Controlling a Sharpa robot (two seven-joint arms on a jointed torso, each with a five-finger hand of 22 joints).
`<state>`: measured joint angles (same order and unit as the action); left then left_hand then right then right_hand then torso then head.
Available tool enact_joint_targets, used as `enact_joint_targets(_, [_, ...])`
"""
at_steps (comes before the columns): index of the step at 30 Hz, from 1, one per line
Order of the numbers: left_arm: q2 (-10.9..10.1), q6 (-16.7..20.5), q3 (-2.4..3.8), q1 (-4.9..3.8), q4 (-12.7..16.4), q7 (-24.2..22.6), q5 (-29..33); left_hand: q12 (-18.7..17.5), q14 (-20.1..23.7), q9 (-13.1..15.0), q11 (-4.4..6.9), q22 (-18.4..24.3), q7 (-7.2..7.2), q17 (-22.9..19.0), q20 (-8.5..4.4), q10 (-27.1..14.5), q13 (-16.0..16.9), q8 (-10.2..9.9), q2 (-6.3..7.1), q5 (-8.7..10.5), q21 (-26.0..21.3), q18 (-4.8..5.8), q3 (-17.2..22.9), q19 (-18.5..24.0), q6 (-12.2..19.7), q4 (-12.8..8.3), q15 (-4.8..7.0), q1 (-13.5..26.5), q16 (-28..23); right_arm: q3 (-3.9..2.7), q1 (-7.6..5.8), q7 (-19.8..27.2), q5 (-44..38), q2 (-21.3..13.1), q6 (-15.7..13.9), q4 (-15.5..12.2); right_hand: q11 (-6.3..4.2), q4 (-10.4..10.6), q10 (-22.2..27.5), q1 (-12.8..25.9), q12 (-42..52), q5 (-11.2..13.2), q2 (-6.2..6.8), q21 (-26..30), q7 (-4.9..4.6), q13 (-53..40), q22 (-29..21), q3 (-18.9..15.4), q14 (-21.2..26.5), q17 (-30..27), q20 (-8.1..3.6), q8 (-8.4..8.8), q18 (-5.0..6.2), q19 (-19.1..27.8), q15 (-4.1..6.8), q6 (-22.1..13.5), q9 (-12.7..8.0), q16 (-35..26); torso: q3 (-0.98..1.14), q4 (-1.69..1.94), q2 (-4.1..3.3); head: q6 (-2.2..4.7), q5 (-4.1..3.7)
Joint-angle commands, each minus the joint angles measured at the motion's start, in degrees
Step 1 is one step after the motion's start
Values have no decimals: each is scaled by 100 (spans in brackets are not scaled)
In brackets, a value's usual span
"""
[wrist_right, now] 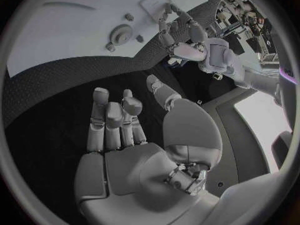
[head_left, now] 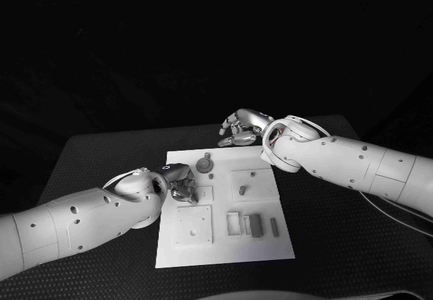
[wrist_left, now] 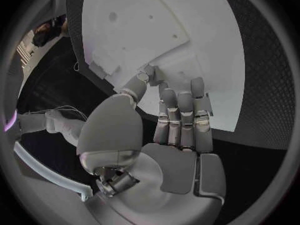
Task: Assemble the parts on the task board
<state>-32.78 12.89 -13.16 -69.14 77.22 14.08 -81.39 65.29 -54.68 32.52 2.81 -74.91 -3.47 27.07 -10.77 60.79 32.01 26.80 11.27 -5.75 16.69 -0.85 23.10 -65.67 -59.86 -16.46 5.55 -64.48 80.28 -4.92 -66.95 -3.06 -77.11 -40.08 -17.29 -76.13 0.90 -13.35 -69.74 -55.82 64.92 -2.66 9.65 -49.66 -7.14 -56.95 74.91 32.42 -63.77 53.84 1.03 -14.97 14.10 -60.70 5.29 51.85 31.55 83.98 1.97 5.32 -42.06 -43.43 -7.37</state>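
On the desk (head_left: 90,156), the left hand (head_left: 181,182) hovers with empty, curled fingers over the white board's (head_left: 226,250) left edge, nearer the round part (head_left: 206,165) near the board's far edge than the right hand (head_left: 242,128), likewise empty, beyond that edge.

One white task board (head_left: 261,247) on one black worktop (head_left: 343,250). Two hands: left hand (head_left: 181,182) at the board's left edge, right hand (head_left: 242,128) just past the board's far edge. On the board: one round disc part (head_left: 206,165) near its far edge, one small peg (head_left: 243,189) toward its middle, four parts in a row near its front edge: (head_left: 233,223) two hollow frames, a thick block and a thin bar. One square plate section (head_left: 193,226) left of those parts. Smaller pieces too small to count.
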Motion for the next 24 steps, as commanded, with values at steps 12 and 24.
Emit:
enact_joint_targets(12, [19,143,-1,5,12,60,-68,174,-103,-36,34,-145,39,-29,-79,150,26,16,-172,-59,149,85,136,-166,-55,-4,147,-193,163,-3,2,45,-7,-8,59,-12,0,57,53,78,-17,-13,-15,24,-25,10,43,-3,24,-7,-6,20,90,20,-13,0,9,-29,-1,0,-1,14,2])
enact_joint_targets(24, [33,173,-1,5,-18,122,-82,244,-209,-95,46,-147,48,-96,-104,250,-3,-115,-206,-33,265,85,603,-231,-162,6,212,-290,227,-3,2,44,-7,-14,60,-17,-1,61,53,82,-17,-12,-16,24,-25,10,43,-4,24,-7,-5,20,90,20,-13,1,10,-29,-3,0,-1,29,-1])
